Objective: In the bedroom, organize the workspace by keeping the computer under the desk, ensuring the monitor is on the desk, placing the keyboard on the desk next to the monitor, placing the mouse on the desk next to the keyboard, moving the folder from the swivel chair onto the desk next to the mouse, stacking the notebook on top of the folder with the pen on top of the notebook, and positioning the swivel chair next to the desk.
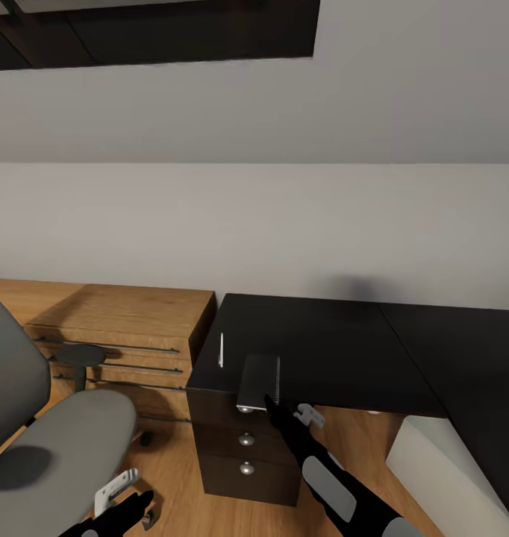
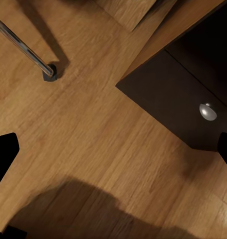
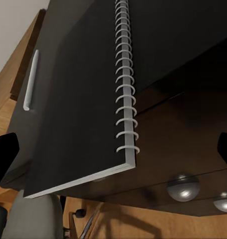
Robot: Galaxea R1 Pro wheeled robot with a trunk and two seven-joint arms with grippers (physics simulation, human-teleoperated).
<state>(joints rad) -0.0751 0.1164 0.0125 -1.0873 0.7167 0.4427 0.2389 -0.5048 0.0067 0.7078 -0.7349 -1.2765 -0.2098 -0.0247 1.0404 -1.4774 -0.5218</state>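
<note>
Wooden cabinet (image 1: 124, 328) beside desk (image 1: 322, 339), notebook (image 1: 259, 382) (overhanging), pen (image 1: 222, 349) near

We find no readable text, label, brand, number or sign anywhere — not on the thin black spiral-bound notebook (image 3: 78, 114), nor on the long black desk with round silver drawer knobs (image 1: 322, 343).

The bench (image 1: 336, 335) looks matt black with shiny round metal knobs (image 1: 246, 439), the notebook (image 1: 259, 380) has a dull black cover and pale, perhaps plastic, spiral binding, and the floor (image 2: 93, 134) and cabinet (image 1: 127, 317) show satin wood grain.
</note>
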